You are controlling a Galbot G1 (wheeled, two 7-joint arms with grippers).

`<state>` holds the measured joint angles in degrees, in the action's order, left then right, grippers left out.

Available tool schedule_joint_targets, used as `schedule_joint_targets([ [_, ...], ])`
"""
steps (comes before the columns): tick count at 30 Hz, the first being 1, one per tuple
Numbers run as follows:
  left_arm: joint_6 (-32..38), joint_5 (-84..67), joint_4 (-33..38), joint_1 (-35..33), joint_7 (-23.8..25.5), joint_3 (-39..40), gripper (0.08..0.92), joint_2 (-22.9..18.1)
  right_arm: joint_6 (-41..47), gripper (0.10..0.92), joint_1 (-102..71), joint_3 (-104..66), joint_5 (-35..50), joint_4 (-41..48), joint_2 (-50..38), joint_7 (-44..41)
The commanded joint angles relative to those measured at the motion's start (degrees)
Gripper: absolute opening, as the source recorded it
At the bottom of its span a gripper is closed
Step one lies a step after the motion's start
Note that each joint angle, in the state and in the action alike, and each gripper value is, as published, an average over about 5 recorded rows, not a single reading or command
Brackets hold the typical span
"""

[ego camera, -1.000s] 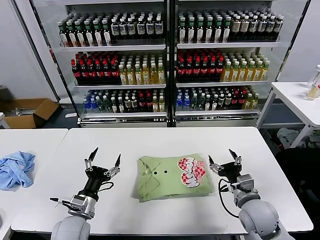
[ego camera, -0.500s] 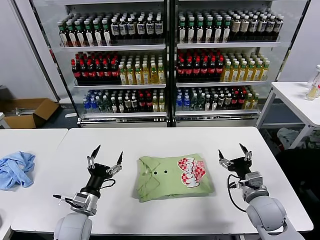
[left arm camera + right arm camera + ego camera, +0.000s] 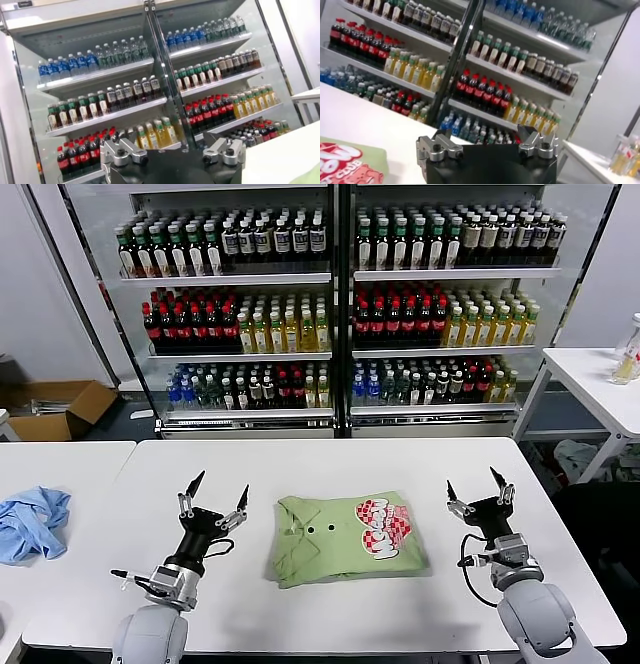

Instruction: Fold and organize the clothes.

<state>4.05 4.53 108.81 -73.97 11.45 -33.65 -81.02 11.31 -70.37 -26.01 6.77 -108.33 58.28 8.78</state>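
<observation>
The light green polo shirt (image 3: 345,537) lies folded into a compact rectangle in the middle of the white table (image 3: 330,459), collar and dark buttons to the left, red-and-white checkered print (image 3: 384,529) on the right. A corner of it shows in the right wrist view (image 3: 347,162). My left gripper (image 3: 213,496) is open and empty, fingers pointing forward, left of the shirt. My right gripper (image 3: 478,487) is open and empty, fingers pointing forward, right of the shirt. Neither touches the shirt.
A crumpled light blue cloth (image 3: 30,522) lies on a second table at the far left. Glass-door coolers full of bottles (image 3: 335,304) stand behind the table. A cardboard box (image 3: 55,409) sits on the floor at left; another white table (image 3: 600,384) stands at right.
The right gripper has drawn away from the shirt and risen slightly, moving further right; the left one has barely moved. The shirt has not moved.
</observation>
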Motion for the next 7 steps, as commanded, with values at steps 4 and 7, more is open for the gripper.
schedule_joint_targets([
  [4, 0.6, 0.9, -1.7, 1.7, -1.3, -0.1, 0.823, -0.4, -3.8, 0.823, -0.5, 0.6, -4.5, 0.6, -0.6, 1.4],
  [7, 0.6, 0.9, -2.1, 2.0, -1.5, -0.1, 0.822, -0.5, -3.8, 0.823, -0.4, 1.0, -4.9, 0.7, -0.7, 1.4],
])
